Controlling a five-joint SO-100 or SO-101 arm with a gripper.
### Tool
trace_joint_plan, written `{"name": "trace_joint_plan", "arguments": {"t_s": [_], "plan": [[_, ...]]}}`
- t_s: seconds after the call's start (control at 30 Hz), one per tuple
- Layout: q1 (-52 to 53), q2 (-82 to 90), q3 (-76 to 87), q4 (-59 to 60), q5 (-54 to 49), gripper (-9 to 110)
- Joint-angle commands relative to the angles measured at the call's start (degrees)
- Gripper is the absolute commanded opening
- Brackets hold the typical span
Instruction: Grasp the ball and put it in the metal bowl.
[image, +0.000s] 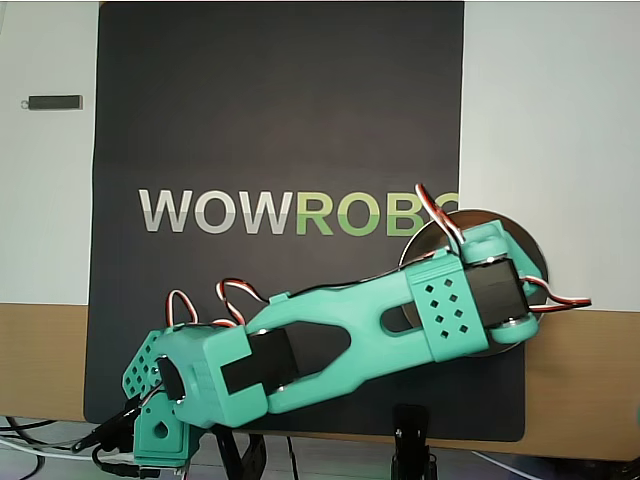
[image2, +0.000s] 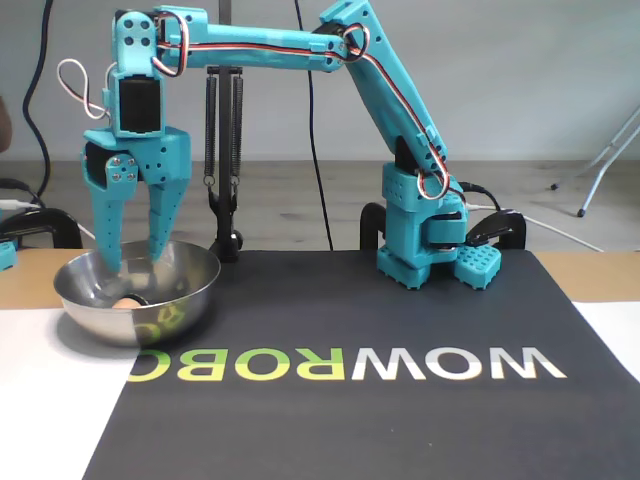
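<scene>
The ball (image2: 123, 300) lies at the bottom of the metal bowl (image2: 190, 290), so the task looks finished. The jaws are spread and empty above it; only withdrawing the gripper (image2: 133, 262) remains.

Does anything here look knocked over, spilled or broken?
Nothing stands out. In the fixed view the metal bowl sits upright at the mat's edge with the ball resting inside it, and the open pincer hangs just over it. The black mat lies flat. The overhead view hides the ball under the arm.
</scene>
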Motion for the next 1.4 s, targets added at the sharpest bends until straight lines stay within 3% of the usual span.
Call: {"name": "trace_joint_plan", "arguments": {"t_s": [0.0, 0.33, 0.53, 0.6, 1.1, 1.37], "plan": [[0.4, 0.4, -1.9, -0.4, -0.3, 47], [0.4, 0.4, -1.9, -0.5, -0.4, 46], [0.4, 0.4, -1.9, -0.3, -2.5, 7], [0.4, 0.4, -1.8, 0.1, -3.1, 0], [-7.4, 2.7, -1.7, 0.4, -2.4, 0], [-15.5, 11.9, 8.4, 0.1, -2.4, 0]]}}
